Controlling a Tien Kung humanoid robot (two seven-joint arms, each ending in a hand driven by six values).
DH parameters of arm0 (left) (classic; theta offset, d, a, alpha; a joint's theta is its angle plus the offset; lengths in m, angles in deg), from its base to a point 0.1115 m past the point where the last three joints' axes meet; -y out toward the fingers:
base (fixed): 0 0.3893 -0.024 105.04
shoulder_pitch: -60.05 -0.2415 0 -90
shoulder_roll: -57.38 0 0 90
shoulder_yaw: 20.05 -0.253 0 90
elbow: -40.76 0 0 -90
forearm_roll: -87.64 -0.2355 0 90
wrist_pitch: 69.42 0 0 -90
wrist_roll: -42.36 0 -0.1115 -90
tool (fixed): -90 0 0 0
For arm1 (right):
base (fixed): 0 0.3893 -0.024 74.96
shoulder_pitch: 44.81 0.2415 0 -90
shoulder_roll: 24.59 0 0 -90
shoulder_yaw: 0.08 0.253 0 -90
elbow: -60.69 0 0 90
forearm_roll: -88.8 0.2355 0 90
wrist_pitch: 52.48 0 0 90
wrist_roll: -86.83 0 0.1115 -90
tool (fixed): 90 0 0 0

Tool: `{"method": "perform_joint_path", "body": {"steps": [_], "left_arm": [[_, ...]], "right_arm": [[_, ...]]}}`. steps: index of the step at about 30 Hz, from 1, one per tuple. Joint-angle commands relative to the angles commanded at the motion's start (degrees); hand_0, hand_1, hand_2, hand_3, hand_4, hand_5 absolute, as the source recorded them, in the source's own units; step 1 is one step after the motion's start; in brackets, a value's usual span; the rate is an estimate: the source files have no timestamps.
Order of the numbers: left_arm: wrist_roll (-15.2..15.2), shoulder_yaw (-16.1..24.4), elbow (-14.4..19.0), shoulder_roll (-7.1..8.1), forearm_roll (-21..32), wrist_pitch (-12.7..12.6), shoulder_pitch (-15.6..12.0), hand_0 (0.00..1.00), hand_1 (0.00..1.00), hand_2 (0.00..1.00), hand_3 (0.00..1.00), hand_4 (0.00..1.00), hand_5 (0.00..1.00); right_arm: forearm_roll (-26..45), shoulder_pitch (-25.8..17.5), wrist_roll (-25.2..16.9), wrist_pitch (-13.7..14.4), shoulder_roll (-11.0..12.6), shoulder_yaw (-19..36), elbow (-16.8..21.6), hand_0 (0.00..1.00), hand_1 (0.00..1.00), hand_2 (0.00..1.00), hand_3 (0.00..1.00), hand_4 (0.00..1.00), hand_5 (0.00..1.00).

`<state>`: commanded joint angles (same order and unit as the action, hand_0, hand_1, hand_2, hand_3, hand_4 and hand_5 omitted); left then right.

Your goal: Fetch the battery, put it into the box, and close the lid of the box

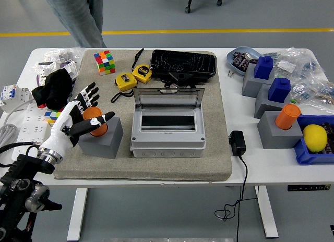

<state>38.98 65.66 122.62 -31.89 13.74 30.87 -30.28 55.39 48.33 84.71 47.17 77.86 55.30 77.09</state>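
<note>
An orange cylindrical battery (95, 122) stands upright in a grey block (103, 140) on the left of the mat. My left hand (92, 107), white and black, is open with fingers spread. It reaches over the battery from the left, with the thumb (102, 119) across the battery's front and not gripping it. The grey box (167, 132) sits mid-mat with its clear lid (167, 99) standing open at the back. A second orange battery (287, 116) stands in a grey block at the right. My right hand is out of view.
A Rubik's cube (105, 61), two yellow tape measures (133, 76) and a black case (183, 65) lie behind the box. A black glove (53, 87) lies at the left. Blue-topped blocks (263, 70), a lemon (314, 137) and a black adapter (237, 142) are at the right. A person's legs (78, 15) pass the far side.
</note>
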Motion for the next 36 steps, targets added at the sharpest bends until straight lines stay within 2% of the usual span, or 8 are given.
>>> {"method": "perform_joint_path", "body": {"steps": [10,11,16,17,22,34,35,36], "left_arm": [[-0.28,-0.60,-1.05,-0.06,-2.98,-4.18,0.13,0.998,0.998,0.966,0.958,0.998,0.002],[-0.30,-0.73,-1.07,-0.04,-2.82,-4.55,0.15,0.942,0.941,0.837,0.871,0.998,0.002],[-0.79,-1.69,-1.47,-0.02,0.07,-6.77,0.25,0.942,0.941,0.837,0.871,0.998,0.002],[-0.89,-1.84,-1.55,-0.03,0.57,-7.10,0.24,0.845,0.848,0.703,0.726,0.998,0.002],[-1.40,-2.66,-1.83,-0.06,3.51,-8.40,0.16,0.845,0.848,0.703,0.726,0.998,0.002],[-1.96,-4.60,-2.29,0.00,7.26,-9.70,0.24,0.757,0.774,0.586,0.599,0.998,0.002],[-1.96,-4.75,-2.30,0.01,7.30,-9.77,0.28,0.667,0.667,0.476,0.494,0.998,0.002],[-1.96,-4.90,-2.31,0.02,7.34,-9.84,0.31,0.667,0.667,0.476,0.494,0.998,0.002]], "right_arm": [[0.65,-0.05,-0.04,0.03,0.03,-0.41,-0.32,0.699,0.575,0.574,0.628,0.998,0.998],[0.68,-0.05,-0.05,0.03,0.02,-0.44,-0.39,0.694,0.575,0.573,0.630,0.998,0.998],[0.57,-0.01,-0.10,0.04,0.11,-0.76,-0.51,0.694,0.575,0.573,0.630,0.998,0.998],[0.52,0.00,-0.09,0.04,0.11,-0.80,-0.51,0.688,0.575,0.573,0.631,0.998,0.998],[0.54,-0.05,-0.04,-0.02,0.09,-1.07,-0.54,0.688,0.575,0.573,0.631,0.998,0.998],[0.70,0.02,-0.01,-0.12,0.18,-1.28,-0.64,0.681,0.575,0.574,0.633,0.998,0.998],[0.72,0.04,-0.01,-0.13,0.18,-1.27,-0.65,0.682,0.574,0.574,0.632,0.998,0.998],[0.71,0.07,-0.01,-0.13,0.17,-1.25,-0.65,0.682,0.574,0.574,0.632,0.998,0.998]]}}
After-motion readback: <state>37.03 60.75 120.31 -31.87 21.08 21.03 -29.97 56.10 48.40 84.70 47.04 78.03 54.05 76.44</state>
